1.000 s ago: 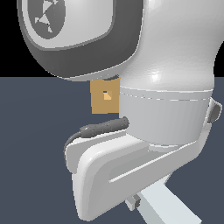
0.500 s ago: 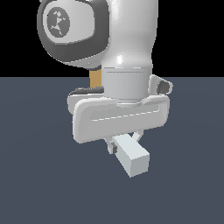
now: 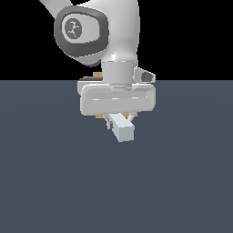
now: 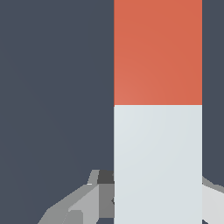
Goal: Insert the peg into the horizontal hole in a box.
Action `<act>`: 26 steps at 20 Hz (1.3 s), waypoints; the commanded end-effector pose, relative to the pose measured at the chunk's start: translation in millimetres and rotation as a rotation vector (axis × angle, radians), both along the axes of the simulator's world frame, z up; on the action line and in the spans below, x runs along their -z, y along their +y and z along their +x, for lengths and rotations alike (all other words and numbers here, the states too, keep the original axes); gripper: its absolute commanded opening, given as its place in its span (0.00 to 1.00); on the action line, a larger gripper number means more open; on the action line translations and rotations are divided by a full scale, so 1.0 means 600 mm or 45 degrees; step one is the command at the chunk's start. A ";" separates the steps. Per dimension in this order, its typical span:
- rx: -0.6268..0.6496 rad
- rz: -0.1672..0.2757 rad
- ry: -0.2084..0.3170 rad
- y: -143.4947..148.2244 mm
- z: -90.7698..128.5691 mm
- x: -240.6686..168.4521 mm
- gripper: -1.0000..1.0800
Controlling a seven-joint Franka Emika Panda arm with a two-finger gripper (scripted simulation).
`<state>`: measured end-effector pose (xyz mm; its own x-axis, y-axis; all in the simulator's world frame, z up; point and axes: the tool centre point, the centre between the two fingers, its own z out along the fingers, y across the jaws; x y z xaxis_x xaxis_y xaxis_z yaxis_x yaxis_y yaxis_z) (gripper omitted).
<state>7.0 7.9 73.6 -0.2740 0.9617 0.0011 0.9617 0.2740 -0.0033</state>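
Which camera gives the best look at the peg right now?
The wrist view: the peg fills it, showing both the red-orange and white halves. The exterior view shows only its white end poking out below the gripper, the rest hidden behind the arm.

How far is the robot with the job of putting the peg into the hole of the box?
Done: the end effector is shut on the peg, gripping its white half. In hand: carrying it above the floor. Left: the box is almost hidden behind the arm, its hole is not visible, and the red-orange end is not yet inserted.
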 end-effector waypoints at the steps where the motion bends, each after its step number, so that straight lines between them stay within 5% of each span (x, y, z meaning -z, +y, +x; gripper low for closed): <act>1: 0.035 0.000 -0.004 0.039 -0.003 -0.012 0.00; 13: 0.132 0.000 -0.004 0.153 -0.003 -0.038 0.00; 26: 0.145 0.001 -0.008 0.167 0.003 -0.044 0.00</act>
<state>6.2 108.0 96.7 -0.1639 0.9865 0.0003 0.9865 0.1639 -0.0034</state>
